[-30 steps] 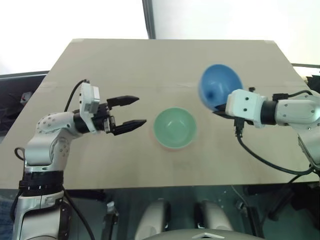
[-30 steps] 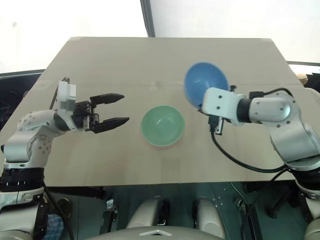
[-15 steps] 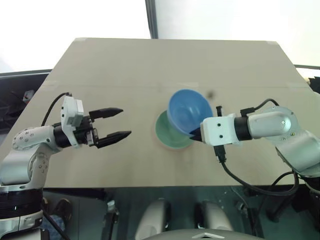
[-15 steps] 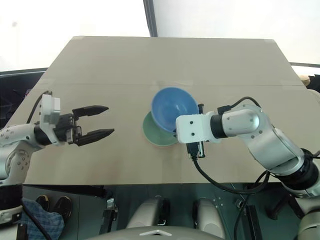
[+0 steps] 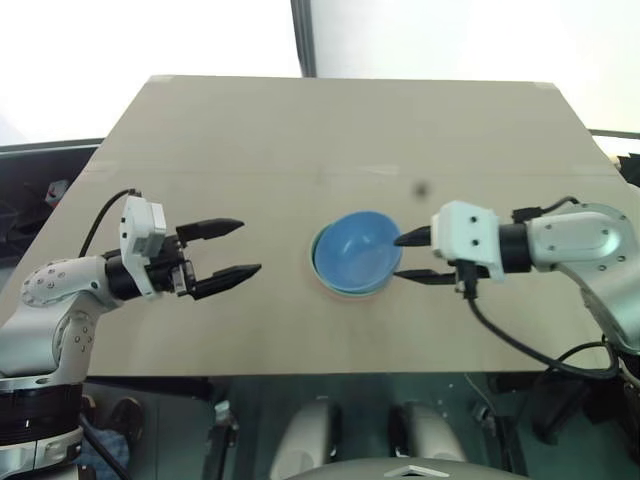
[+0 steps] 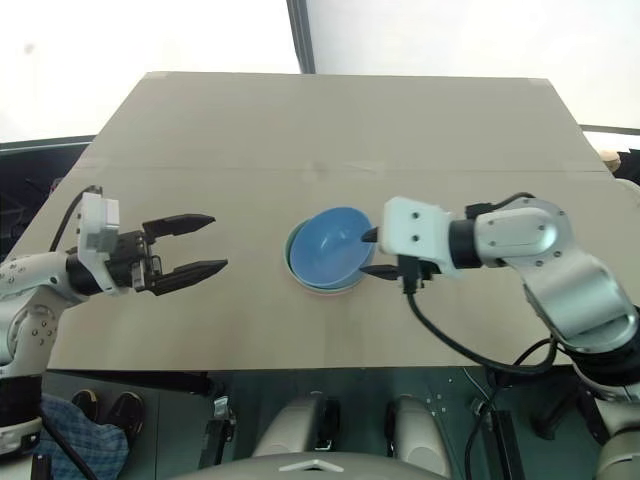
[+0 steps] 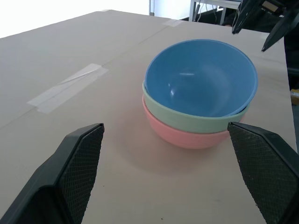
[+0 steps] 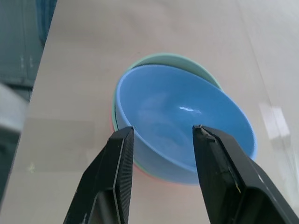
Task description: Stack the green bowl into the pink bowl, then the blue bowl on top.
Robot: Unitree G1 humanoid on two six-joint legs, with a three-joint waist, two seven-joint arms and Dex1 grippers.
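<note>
The three bowls stand nested in the middle of the table. The blue bowl (image 5: pixel 355 250) sits on top, inside the green bowl (image 7: pixel 196 122), which rests in the pink bowl (image 7: pixel 182 137). My right gripper (image 5: pixel 402 257) is open just to the right of the stack, its fingertips pointing at the blue bowl's rim and holding nothing. Well to the left of the stack, my left gripper (image 5: pixel 248 247) is open and empty, facing the bowls.
The bowls stand on a tan wooden table (image 5: pixel 250 130) with a strip of tape (image 7: pixel 67 86) across it. A black cable (image 5: pixel 510 335) hangs from my right wrist over the table's near edge.
My right gripper carried the blue bowl from the far right down into the green bowl, opened, and drew back to the right. My left gripper pulled a little to the left.
</note>
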